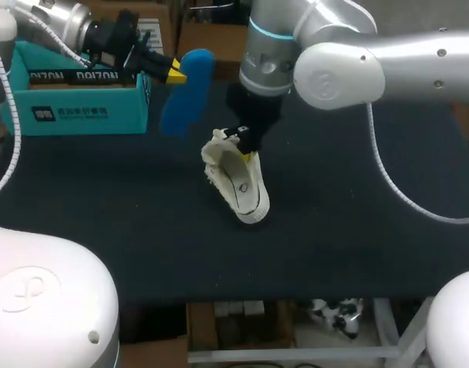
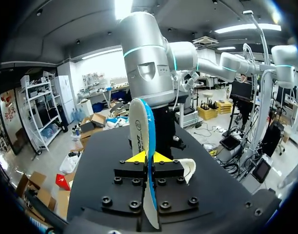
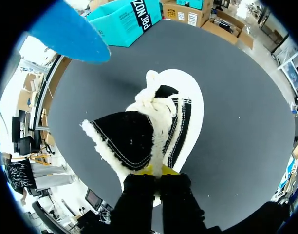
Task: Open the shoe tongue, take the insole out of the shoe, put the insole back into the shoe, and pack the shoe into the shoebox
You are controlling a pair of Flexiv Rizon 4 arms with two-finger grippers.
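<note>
**Left gripper [image 2: 149,158] has the insole [image 2: 139,122] out; refit and boxing left to do**

Your left fingers are clamped on the blue insole, aloft at the head view's upper left-centre. Your right gripper [image 1: 248,149] pinches the shoe [image 1: 238,184] by the front of its opening, mid-frame. The shoebox [image 1: 89,115] sits upper left

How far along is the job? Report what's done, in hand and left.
Done: the blue insole is out of the white shoe. In hand: the left gripper pinches the insole in the air near the teal shoebox; the right gripper holds the shoe's rim on the table. Left: insole back in, shoe into the shoebox.
</note>
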